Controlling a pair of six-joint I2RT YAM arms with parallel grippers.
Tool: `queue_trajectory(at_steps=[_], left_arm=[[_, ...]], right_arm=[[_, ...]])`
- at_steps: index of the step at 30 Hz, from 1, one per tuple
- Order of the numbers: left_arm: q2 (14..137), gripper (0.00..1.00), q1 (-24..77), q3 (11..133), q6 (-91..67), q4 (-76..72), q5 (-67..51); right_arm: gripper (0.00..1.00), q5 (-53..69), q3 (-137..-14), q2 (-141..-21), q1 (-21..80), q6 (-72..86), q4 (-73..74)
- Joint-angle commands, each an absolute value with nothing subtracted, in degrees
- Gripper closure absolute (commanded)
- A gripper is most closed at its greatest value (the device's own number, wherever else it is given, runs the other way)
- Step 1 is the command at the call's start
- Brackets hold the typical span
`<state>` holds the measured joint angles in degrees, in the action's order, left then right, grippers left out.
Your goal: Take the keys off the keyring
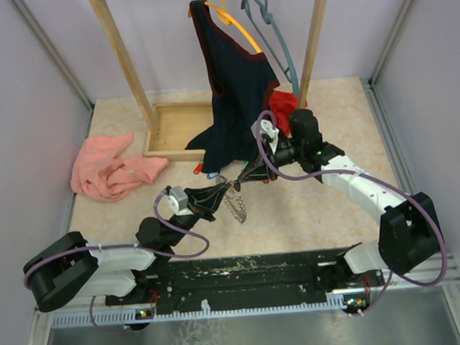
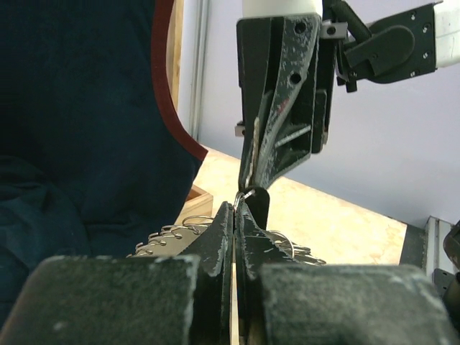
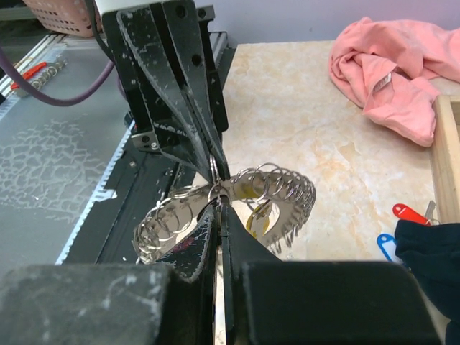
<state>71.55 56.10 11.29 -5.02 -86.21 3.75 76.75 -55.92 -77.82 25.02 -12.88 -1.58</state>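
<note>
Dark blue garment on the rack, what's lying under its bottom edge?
A red key tag and a blue key tag lie on the table at the garment hem; anything further under is hidden.

The keyring (image 3: 287, 192), a loop of many small silvery wire rings with a yellow tag (image 3: 255, 218) showing inside, hangs over the table (image 3: 323, 108), pinched between the closed left gripper (image 3: 216, 175) and right gripper (image 3: 220, 207), while a red-tagged key (image 3: 410, 213) and a blue-tagged key (image 3: 388, 246) lie near each other on the table.
</note>
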Motion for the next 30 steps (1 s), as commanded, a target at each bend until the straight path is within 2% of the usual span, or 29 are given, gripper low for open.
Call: queue_trajectory(at_steps=[1, 16, 20, 30], left_arm=[[69.12, 1.0, 55.16, 12.09, -6.3, -102.57, 7.11], [72.55, 0.99, 54.18, 11.45, -7.4, -102.61, 7.05], [75.49, 0.91, 53.97, 11.7, -7.66, -102.57, 6.0], [77.95, 0.65, 53.91, 11.06, -4.7, -102.17, 2.05]], right_arm=[[1.0, 75.01, -58.87, -77.28, 25.77, -21.17, 5.15], [1.0, 75.76, -63.35, -75.9, 25.3, -24.33, 12.03], [1.0, 75.02, -65.81, -75.08, 25.07, -29.72, 18.62], [1.0, 73.87, -65.76, -75.06, 25.01, -32.12, 20.46]])
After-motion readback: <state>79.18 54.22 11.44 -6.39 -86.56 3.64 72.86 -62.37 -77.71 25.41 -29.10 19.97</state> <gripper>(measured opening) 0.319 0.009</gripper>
